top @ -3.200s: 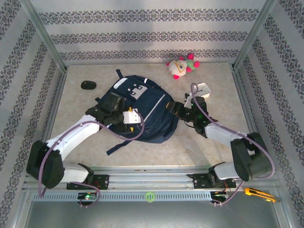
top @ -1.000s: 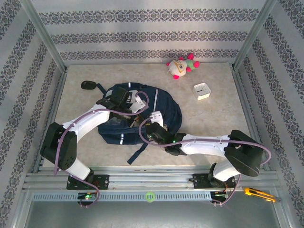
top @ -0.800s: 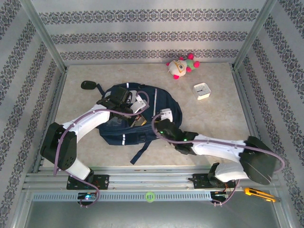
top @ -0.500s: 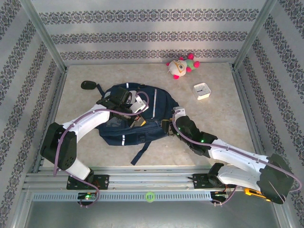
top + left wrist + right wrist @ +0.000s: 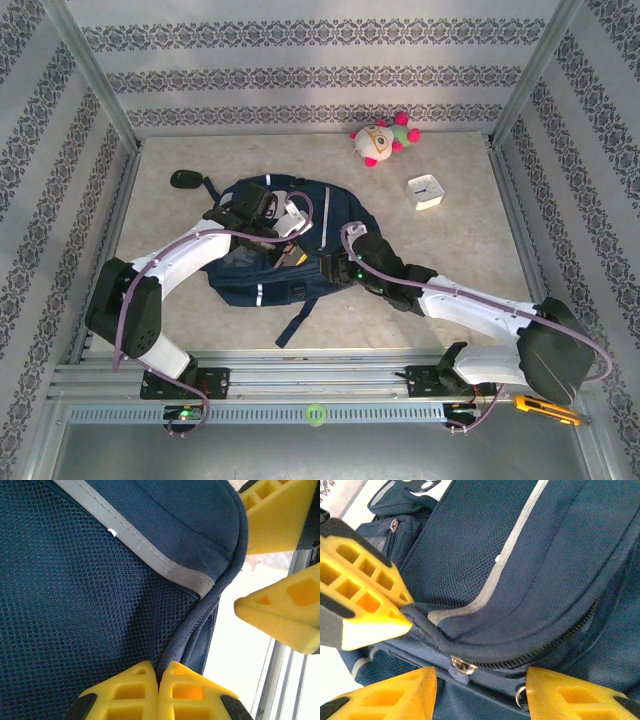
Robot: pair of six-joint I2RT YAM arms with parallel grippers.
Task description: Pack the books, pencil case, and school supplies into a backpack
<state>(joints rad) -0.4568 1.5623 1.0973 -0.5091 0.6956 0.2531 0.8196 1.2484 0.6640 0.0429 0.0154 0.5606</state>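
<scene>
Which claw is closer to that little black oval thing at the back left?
Left. The left gripper grips the backpack a short way from the black oval object; the right gripper is farther off, across the backpack.

left gripper [image 5: 160, 672] fingers: the left wrist view's lower edge is cutting off their bases.
right gripper [image 5: 481, 677] fingers: the right wrist view's lower edge is slicing through both, leaving just the tips showing.
backpack [image 5: 535, 550] inside: fabric just past the right fingertips is covering it; what it is holding cannot be told.
left fingertips from above: the gripper's own body is hiding them.
brownish speck [image 5: 290, 256]: it is sitting between the two grippers' fingers, too small to tell what it is.
black oval object [image 5: 183, 179]: it is lying well away from the left fingers, too small to identify.
</scene>
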